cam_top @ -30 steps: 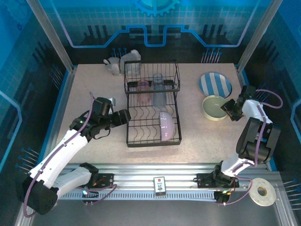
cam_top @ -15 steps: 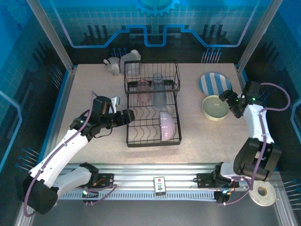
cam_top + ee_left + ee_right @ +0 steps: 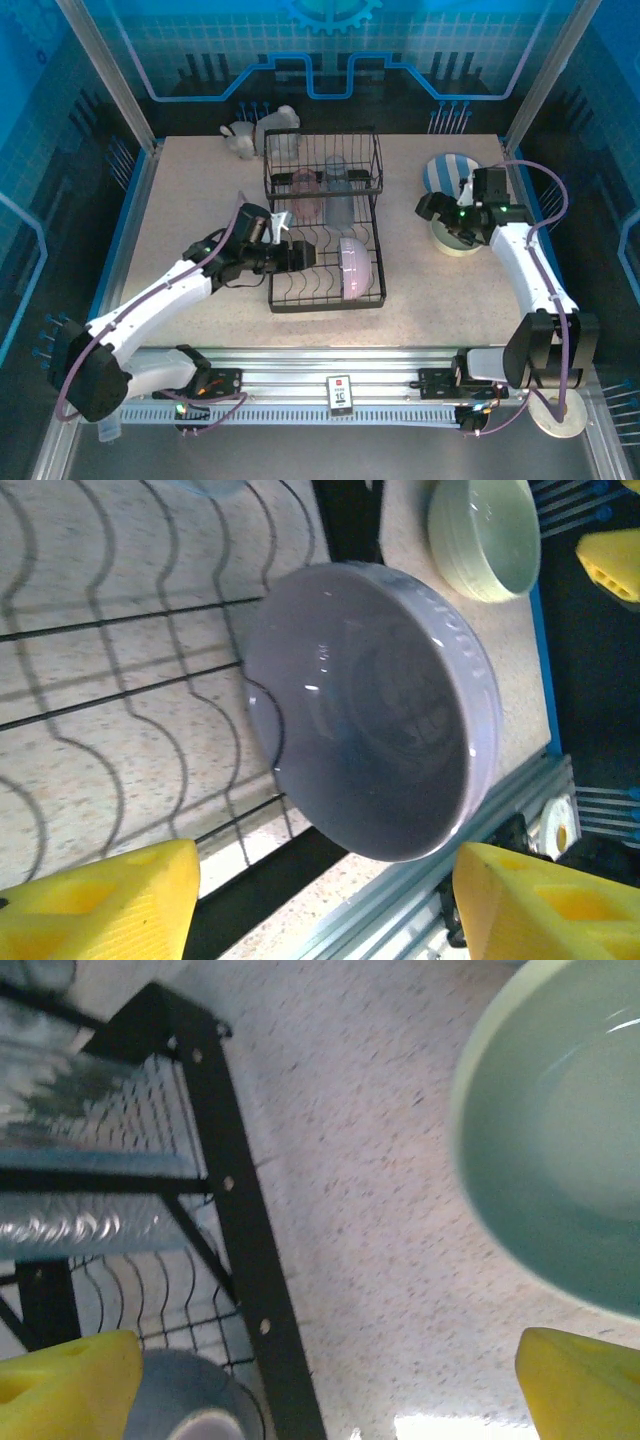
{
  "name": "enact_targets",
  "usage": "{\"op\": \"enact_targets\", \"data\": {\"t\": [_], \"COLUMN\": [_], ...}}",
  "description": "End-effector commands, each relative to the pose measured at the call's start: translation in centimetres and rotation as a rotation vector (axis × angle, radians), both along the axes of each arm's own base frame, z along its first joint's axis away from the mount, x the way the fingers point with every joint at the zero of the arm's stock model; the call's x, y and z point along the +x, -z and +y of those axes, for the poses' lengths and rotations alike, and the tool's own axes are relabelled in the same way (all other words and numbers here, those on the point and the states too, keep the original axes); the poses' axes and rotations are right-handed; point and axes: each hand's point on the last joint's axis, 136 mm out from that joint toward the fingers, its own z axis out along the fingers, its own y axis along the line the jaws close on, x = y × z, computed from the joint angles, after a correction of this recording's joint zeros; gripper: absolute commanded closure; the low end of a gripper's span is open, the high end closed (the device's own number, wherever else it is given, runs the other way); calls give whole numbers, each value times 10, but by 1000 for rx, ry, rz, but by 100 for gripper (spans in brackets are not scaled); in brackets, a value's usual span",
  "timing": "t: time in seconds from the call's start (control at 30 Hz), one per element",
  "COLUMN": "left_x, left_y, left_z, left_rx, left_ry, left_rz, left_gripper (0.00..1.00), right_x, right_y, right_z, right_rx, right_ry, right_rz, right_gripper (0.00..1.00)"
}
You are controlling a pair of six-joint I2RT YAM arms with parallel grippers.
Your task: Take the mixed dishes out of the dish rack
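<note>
The lavender bowl (image 3: 370, 710), on edge in the dish rack (image 3: 310, 285), was seen straight ahead of the left gripper (image 3: 320, 880), its fingers (image 3: 100, 905) spread. The right gripper (image 3: 320, 1390) was spread too.

I see a speckled tan surface (image 3: 190, 210) lit with blue light. Behind it stands a dark blue wall (image 3: 420, 45) with glowing lines and a gear shape. Shiny metal posts (image 3: 105, 70) rise at the sides. A grey metal rail (image 3: 380, 360) runs along the near edge.
</note>
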Motion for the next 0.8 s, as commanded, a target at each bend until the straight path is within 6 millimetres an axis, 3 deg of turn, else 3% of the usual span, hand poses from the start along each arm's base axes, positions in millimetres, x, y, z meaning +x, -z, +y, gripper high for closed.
{"op": "enact_targets", "data": {"t": [0.0,0.13,0.3,0.5,0.77], "left_x": [5,7,12,15,18], "left_y": [-25,-19,-14,-10,-10], "left_z": [-32,-50,-59,-68,-80], "left_rx": [-113,-147,-165,-183,-211], "left_ry": [72,98,90,100,109], "left_rz": [-39,-9,1,17,22], "left_gripper": [34,37,42,49,56], "right_x": [-18,-28,-39,-42,-49], "right_y": [10,28,49,80,106], "right_z": [28,54,87,91,99], "right_rx": [28,34,25,-18,-1], "right_ry": [-114,-197,-269,-266,-293], "right_rz": [38,90,121,174,224], "right_gripper": [4,4,4,11,24]}}
